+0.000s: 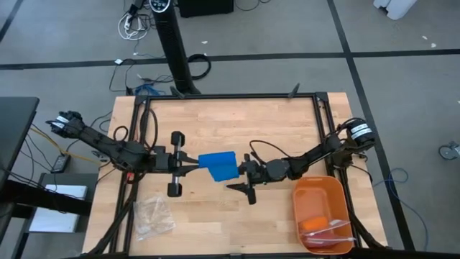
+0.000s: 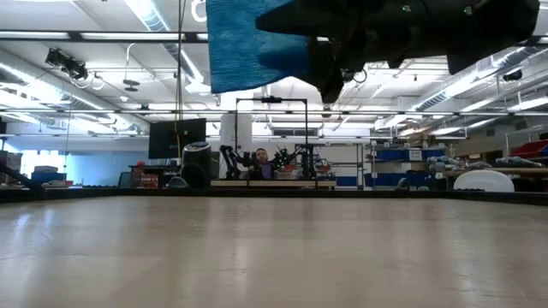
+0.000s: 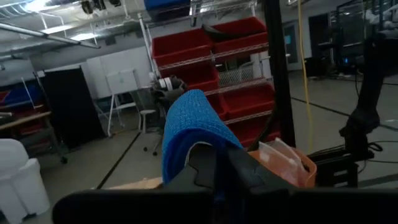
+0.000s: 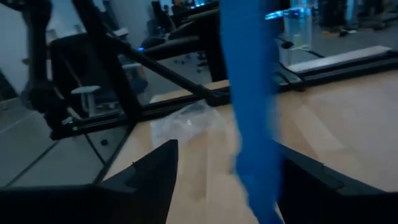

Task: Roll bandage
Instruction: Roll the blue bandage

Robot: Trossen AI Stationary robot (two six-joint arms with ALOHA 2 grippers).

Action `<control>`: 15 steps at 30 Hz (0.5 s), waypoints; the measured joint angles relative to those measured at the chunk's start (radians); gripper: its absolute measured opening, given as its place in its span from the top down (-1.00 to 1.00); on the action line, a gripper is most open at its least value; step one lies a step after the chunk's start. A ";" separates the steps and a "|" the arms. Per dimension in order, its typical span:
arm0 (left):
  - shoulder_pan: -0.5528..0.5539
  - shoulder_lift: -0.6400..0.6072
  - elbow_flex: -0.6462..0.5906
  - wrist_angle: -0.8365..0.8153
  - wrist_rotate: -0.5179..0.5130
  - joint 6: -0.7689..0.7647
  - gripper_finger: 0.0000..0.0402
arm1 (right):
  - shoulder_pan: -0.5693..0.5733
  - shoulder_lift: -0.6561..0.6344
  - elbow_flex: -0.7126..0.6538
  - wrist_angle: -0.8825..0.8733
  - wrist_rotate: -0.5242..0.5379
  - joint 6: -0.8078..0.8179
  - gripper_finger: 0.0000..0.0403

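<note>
The bright blue bandage (image 1: pixel 218 165) hangs in the air over the middle of the table, high above the wood in the low view (image 2: pixel 255 43). My left gripper (image 1: pixel 195 167) reaches in from the table's left and is shut on it. My right gripper (image 1: pixel 241 171) comes level from the right and is open. Its two fingers stand on either side of the bandage's right end (image 4: pixel 252 93). I see no touch there. My left gripper pinches the bandage's left end (image 1: pixel 203 165) between its two shut fingers, coming level from the table's left. In the left wrist view several layers of the blue cloth (image 3: pixel 189 124) rise above the fingertips (image 3: pixel 214 165) and fold over them. The bandage is lifted clear of the table.
An orange tray (image 1: pixel 316 191) with small items stands at the near right. A clear plastic bag (image 1: pixel 153 216) lies at the near left. A black frame (image 1: pixel 230 98) runs around the table. Bare wood (image 2: pixel 274 248) lies under the bandage.
</note>
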 joint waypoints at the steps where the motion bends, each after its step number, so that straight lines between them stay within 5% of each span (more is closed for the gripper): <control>1: 0.004 0.000 0.000 0.001 0.001 0.000 0.93 | 0.001 0.011 0.014 0.001 -0.010 -0.004 -0.07; 9: 0.025 -0.020 0.000 0.045 -0.041 0.067 0.93 | 0.057 0.044 0.038 0.002 0.101 -0.055 0.90; 15: 0.046 -0.075 0.000 0.067 -0.112 0.154 0.93 | 0.107 0.044 0.038 0.010 0.107 -0.048 0.98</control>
